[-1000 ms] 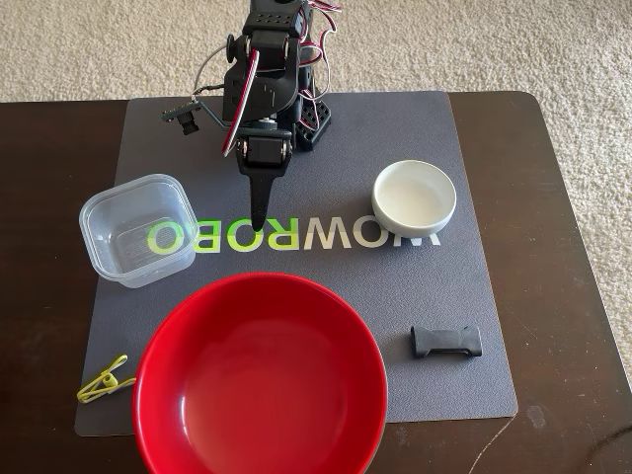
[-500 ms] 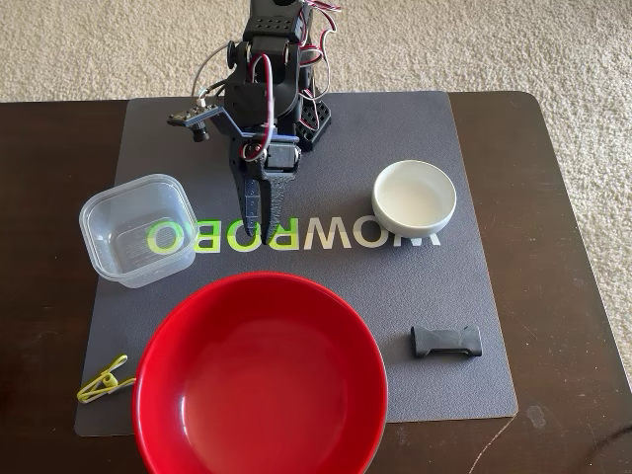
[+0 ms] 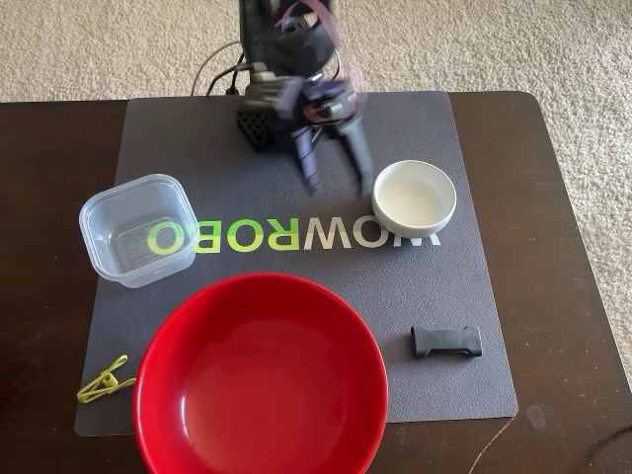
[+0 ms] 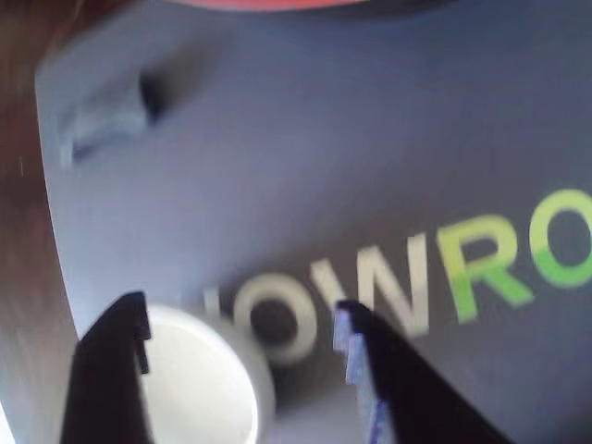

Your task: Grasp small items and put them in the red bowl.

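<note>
Red and glossy, the red bowl sits at the near edge of the grey mat in the fixed view, and we see nothing inside it, so we judge the task is at its start. Our end effector hangs with its fingers spread apart and empty, just left of the small white bowl. In the wrist view the two dark fingers frame the white bowl's rim, one on each side, though the bowl sits off-centre toward the left finger. We take the step in hand to be the approach to this bowl. The next move calls for shifting so that one finger drops inside the rim and the other outside, then lowering and closing on the wall.

Still waiting on the mat are the clear square tub at the left, the yellow-green clothespin at the near left corner, and the black clip at the right, all well apart on the dark tabletop.

Motion blur smears the arm in the fixed view, and the wrist view is soft; the red bowl shows there only as a sliver along the top edge, and the white bowl is cut off at the bottom.
</note>
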Motion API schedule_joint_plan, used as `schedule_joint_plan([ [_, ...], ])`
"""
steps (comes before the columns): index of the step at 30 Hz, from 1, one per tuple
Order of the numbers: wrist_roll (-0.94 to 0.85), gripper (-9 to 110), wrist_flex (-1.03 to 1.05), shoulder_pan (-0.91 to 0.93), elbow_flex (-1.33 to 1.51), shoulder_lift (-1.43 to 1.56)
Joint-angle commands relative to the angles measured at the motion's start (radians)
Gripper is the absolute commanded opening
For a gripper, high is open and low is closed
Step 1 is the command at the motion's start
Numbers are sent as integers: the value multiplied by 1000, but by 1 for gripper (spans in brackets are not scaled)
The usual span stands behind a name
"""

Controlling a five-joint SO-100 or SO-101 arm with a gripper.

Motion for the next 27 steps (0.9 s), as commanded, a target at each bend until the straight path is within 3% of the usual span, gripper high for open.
schedule_joint_plan([
  [1,61,26,63,-121,-160,-152],
  [9,120,27,123,-284,-8,-186],
  [18,129,27,-164,-264,230,-308],
  [27,-44,24,-411,-273,202,-594],
])
